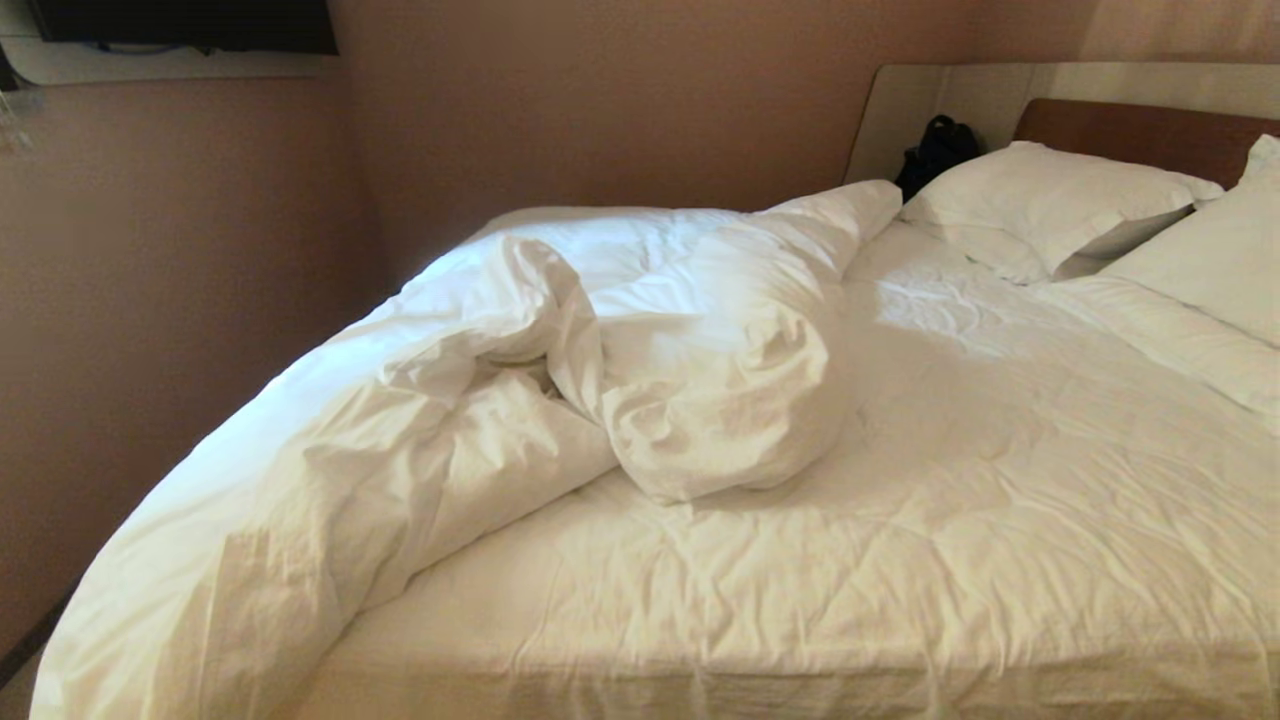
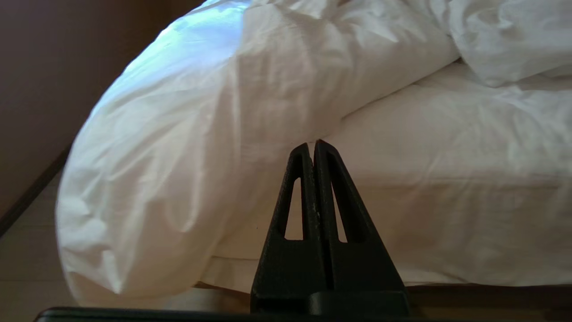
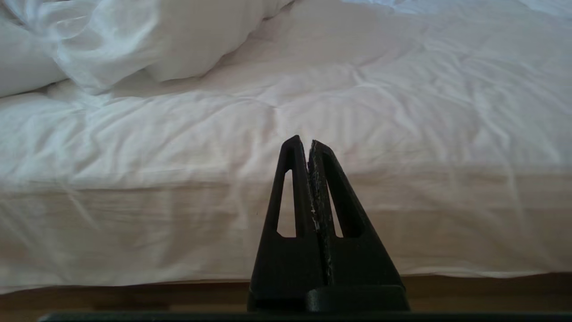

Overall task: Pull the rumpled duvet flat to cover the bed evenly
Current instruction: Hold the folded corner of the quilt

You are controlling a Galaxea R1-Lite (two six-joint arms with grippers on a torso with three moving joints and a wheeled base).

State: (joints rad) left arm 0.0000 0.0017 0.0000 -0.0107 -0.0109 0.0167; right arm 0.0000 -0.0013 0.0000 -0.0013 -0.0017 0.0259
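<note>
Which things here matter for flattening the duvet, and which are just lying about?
Job:
- duvet, bunched toward the robot's left side, spilling over the edge
- bed, mattress largely uncovered
- left gripper and right gripper, both shut, level before the bed's near side, holding nothing

Lying about:
- two pillows by the headboard
- black bag beside the headboard

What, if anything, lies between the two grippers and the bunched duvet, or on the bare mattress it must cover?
Nothing visible does. The left gripper and right gripper, both shut, face the bed edge with open space ahead. The duvet is heaped on the robot's left side; only pillows and a black bag lie at the head.
</note>
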